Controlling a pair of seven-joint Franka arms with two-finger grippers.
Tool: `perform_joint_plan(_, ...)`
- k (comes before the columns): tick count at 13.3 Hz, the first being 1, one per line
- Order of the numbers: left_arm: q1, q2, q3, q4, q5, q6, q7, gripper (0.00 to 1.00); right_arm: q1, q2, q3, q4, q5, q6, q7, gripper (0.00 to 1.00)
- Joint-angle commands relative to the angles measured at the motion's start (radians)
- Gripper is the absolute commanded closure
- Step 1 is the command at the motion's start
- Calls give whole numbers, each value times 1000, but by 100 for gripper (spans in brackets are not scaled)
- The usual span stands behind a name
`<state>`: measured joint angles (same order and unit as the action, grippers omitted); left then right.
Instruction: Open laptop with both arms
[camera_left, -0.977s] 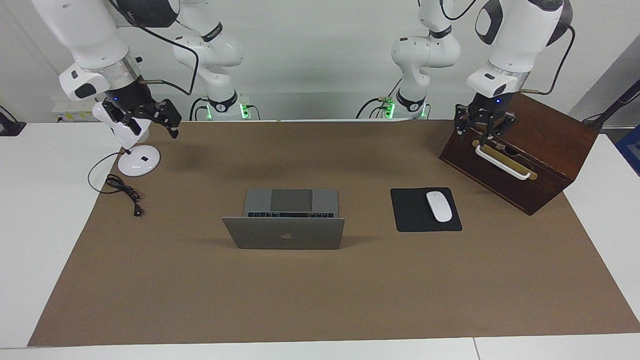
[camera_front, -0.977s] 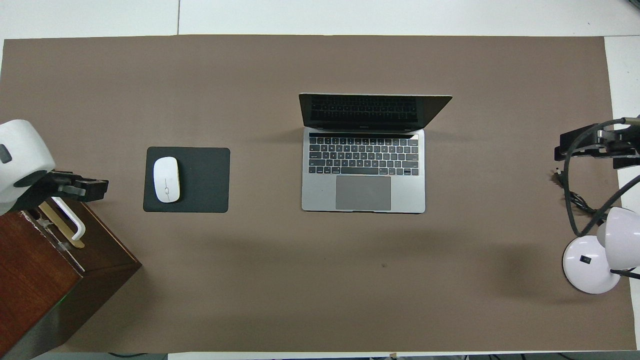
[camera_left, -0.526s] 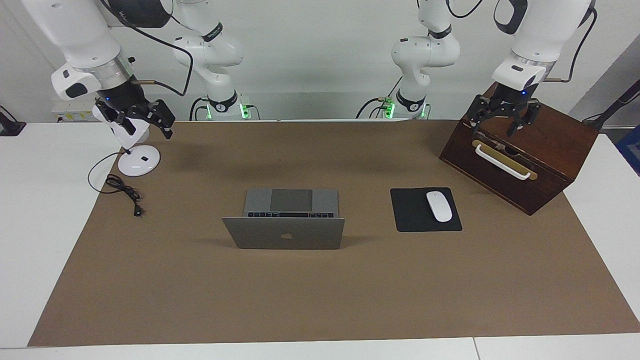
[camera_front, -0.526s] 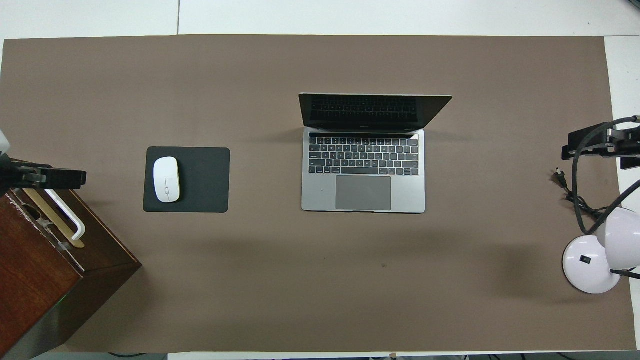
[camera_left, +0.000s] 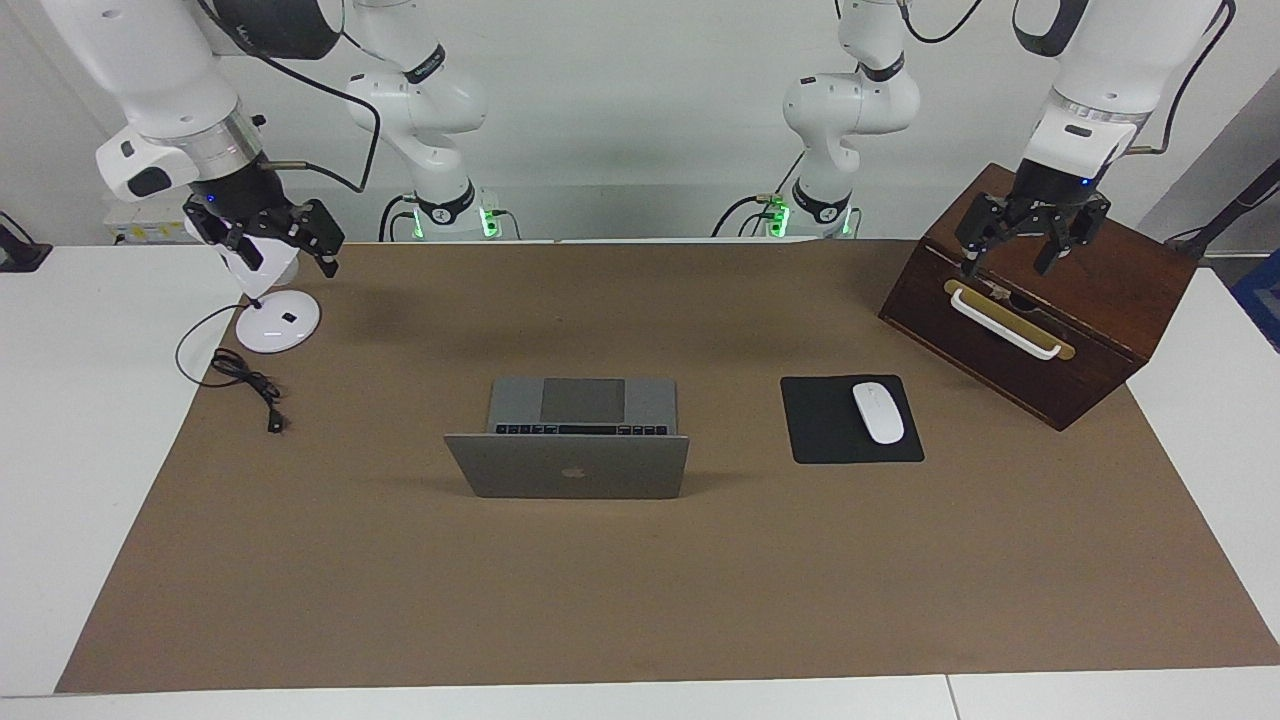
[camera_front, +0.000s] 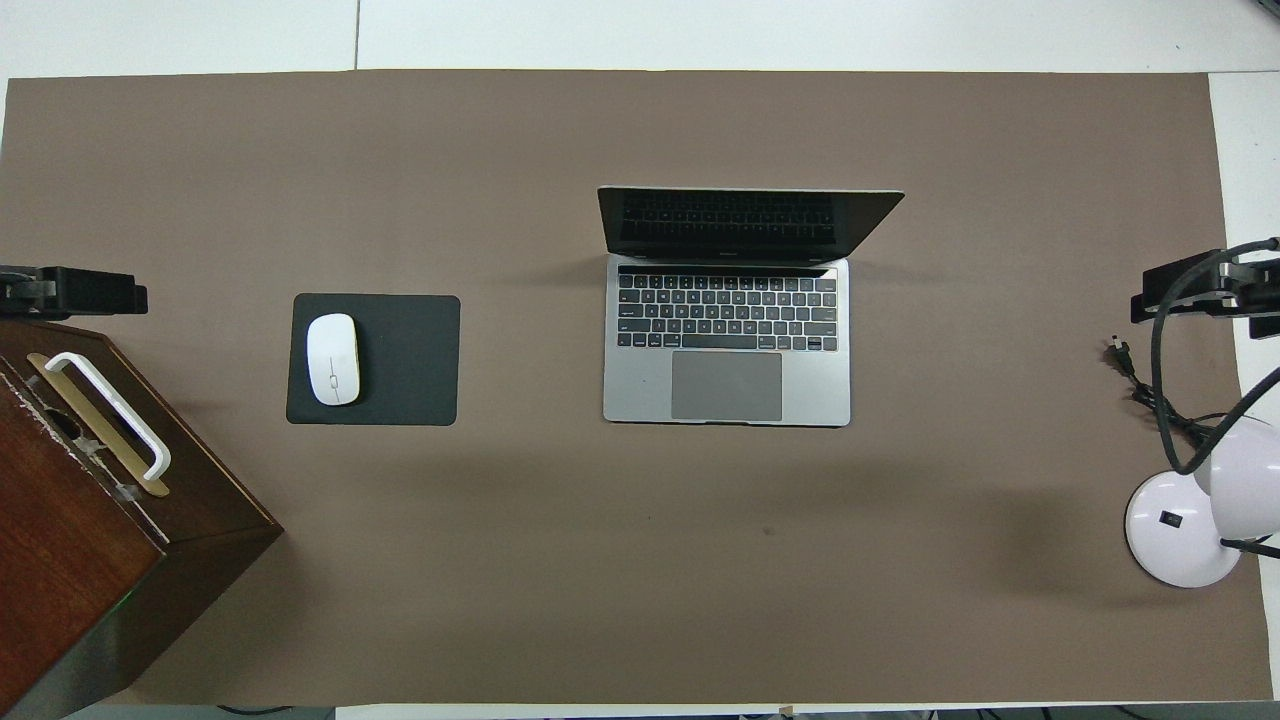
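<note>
The silver-grey laptop (camera_left: 568, 467) stands open in the middle of the brown mat, its lid with the apple logo upright. Its black keys and grey trackpad show in the overhead view (camera_front: 727, 340). My left gripper (camera_left: 1012, 250) is open and empty in the air over the wooden box, well away from the laptop; it shows at the overhead view's edge (camera_front: 75, 290). My right gripper (camera_left: 285, 248) is open and empty in the air over the lamp at the right arm's end of the table, and it also shows in the overhead view (camera_front: 1195, 290).
A dark wooden box (camera_left: 1040, 310) with a white handle stands at the left arm's end. A black mouse pad (camera_left: 835, 435) with a white mouse (camera_left: 878, 412) lies between box and laptop. A white desk lamp (camera_left: 277, 322) and its black cable (camera_left: 245, 378) are at the right arm's end.
Both grippers have drawn outward, away from the middle: the left from the box's handle up over its top, the right slightly toward the lamp. The laptop has not moved.
</note>
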<state>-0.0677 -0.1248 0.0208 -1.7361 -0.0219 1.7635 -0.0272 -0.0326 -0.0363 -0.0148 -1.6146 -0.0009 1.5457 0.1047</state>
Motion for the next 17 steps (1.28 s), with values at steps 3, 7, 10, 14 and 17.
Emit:
perform_joint_plan(3,8,16,-7,15,-13,-58,-20,0,-13,-17,-4,-15,-25,-18,-86,0)
perform_joint_plan(7,8,16,-5,20,-12,-82,-19,0,-13,-17,-2,-15,-42,-15,-111,0)
perform_joint_plan(10,8,14,-5,20,-12,-84,-19,0,-16,-17,-1,-15,-42,-15,-128,0)
perform_joint_plan(14,6,14,-5,20,-12,-99,-19,0,-20,-16,-4,-13,-40,-15,-132,0)
perform_joint_plan(17,8,14,-5,20,-12,-102,-19,0,-20,-17,-4,-13,-42,-16,-132,0)
